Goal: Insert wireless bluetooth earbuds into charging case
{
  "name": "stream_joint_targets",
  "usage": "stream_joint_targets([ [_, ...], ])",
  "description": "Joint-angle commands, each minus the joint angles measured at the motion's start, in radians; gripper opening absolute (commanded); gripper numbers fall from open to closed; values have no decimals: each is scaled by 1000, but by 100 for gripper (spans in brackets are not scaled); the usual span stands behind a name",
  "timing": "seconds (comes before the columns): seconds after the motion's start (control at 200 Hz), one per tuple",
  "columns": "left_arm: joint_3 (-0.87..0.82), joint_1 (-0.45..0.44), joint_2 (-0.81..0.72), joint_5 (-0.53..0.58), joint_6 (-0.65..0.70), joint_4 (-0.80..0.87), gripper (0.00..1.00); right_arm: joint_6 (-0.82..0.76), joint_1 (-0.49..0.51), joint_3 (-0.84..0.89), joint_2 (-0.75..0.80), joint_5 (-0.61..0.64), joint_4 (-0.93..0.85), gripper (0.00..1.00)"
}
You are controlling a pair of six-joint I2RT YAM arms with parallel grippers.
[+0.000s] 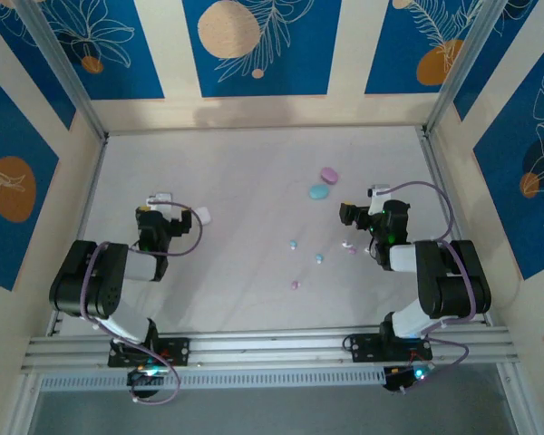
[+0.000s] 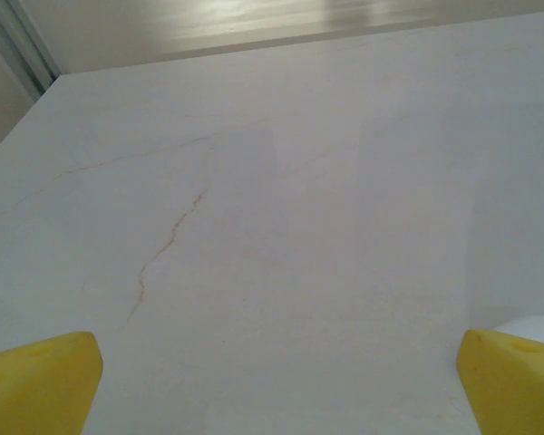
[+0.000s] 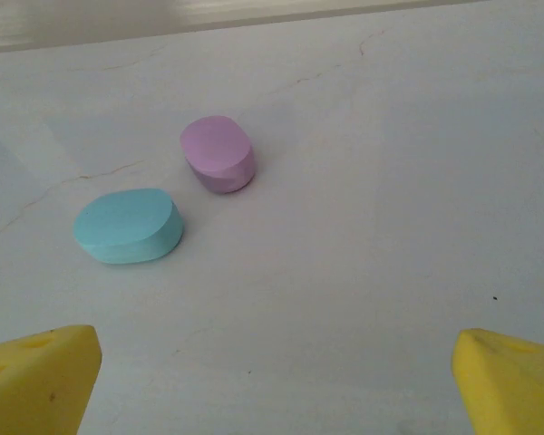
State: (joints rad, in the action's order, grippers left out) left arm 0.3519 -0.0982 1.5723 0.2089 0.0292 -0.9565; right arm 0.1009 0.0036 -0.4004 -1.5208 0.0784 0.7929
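Your left gripper [image 2: 274,385] and right gripper [image 3: 274,381] gape wide, empty. Ahead of the right lie smooth, matte pebbles: blue case [image 3: 127,227], pink case [image 3: 218,152].

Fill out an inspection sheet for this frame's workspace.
Surface: white table, faint crack-like veins.
Job's things: blue case and pink case, both look closed, lying apart; several buds loose, nearer the arms; white oval by the left hand, maybe another case.
Clutter: nothing seen.
Grippers: left hand open, empty; right hand open, empty, facing the two cases.
Cables: purple cables loop along both arms.
Surroundings: blue floral panels, metal frame.
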Motion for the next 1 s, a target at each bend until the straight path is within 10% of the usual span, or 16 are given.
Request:
stream_joint_targets([
  [0.0, 12, 2, -11, -19, 5, -4, 100, -6, -4, -20, -1, -9, 7, 99],
  [0.995, -58, 4, -23, -71, 16, -125, 100, -10, -25, -25, 8, -89, -8, 95],
])
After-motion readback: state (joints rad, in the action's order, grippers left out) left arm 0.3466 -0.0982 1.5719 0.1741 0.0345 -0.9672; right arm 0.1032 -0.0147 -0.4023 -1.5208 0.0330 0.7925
